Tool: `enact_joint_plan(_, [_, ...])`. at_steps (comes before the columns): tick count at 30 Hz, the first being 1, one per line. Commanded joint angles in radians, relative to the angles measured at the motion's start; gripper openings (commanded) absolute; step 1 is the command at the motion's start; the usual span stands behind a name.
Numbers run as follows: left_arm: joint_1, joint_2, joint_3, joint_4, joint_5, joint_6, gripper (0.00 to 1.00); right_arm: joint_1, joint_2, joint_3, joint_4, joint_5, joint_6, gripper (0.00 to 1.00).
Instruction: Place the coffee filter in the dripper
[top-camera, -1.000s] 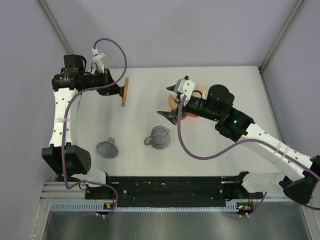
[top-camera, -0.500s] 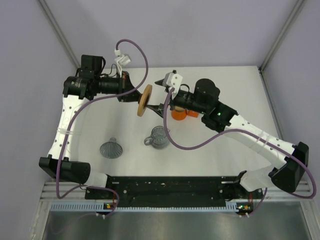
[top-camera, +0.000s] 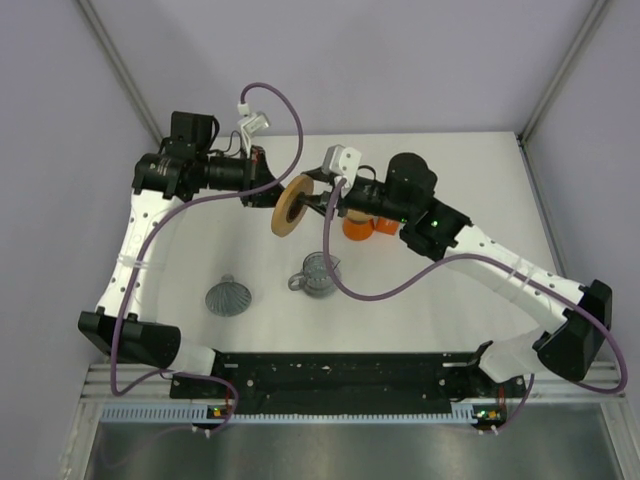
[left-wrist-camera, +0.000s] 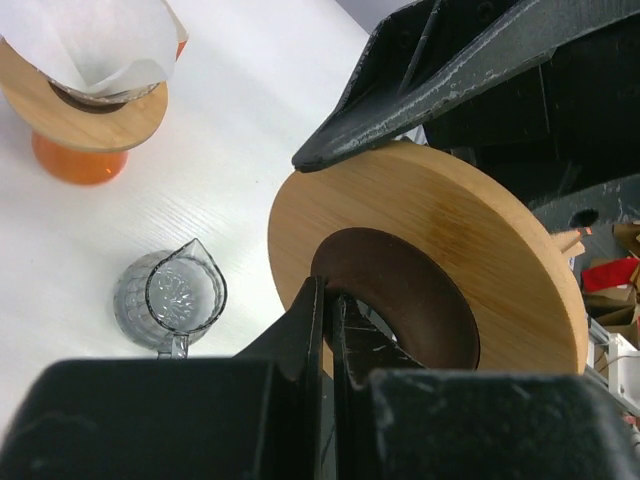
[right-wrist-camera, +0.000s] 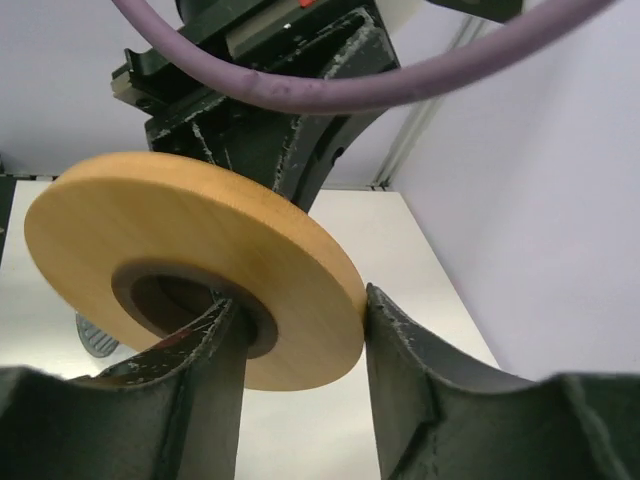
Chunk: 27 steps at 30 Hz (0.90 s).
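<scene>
One ring (top-camera: 291, 206): left pincer (left-wrist-camera: 325, 297) clamps, right pincer (right-wrist-camera: 300, 322) maybe.

A white table (top-camera: 470, 170) stands inside an enclosure of plain pale lavender walls (top-camera: 400, 60) joined by slanting silver frame posts (top-camera: 564, 65), with a black rail (top-camera: 350, 372) along its near edge, all under soft, even light.

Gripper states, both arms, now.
Left gripper: shut on the wooden ring.
Right gripper: fingers straddle the same ring's band; grip cannot be told.
</scene>
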Motion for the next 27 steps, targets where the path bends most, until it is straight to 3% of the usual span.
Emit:
enact_joint_plan(1, [-0.008, -0.016, 0.000, 0.036, 0.043, 0.004, 0.00, -0.012, 0.006, 0.065, 0.037, -0.020, -0.004, 0.32])
enact_joint_plan(5, [-0.005, -0.016, 0.015, 0.023, -0.012, 0.013, 0.02, -0.012, 0.003, 0.070, 0.009, 0.040, 0.033, 0.00])
enact_joint_plan(9, [0.032, -0.016, 0.042, 0.023, -0.153, 0.003, 0.50, -0.012, 0.004, 0.123, -0.115, 0.146, 0.089, 0.00])
enact_joint_plan(13, [0.128, -0.007, 0.047, 0.057, -0.360, -0.062, 0.68, -0.012, 0.006, 0.157, -0.302, 0.227, 0.155, 0.00])
enact_joint_plan(19, [0.274, 0.012, 0.036, 0.079, -0.449, -0.129, 0.72, -0.011, 0.046, 0.194, -0.527, 0.258, 0.209, 0.00])
enact_joint_plan(27, [0.311, 0.013, -0.026, 0.105, -0.506, -0.123, 0.72, -0.008, 0.289, 0.491, -0.937, 0.214, 0.131, 0.00])
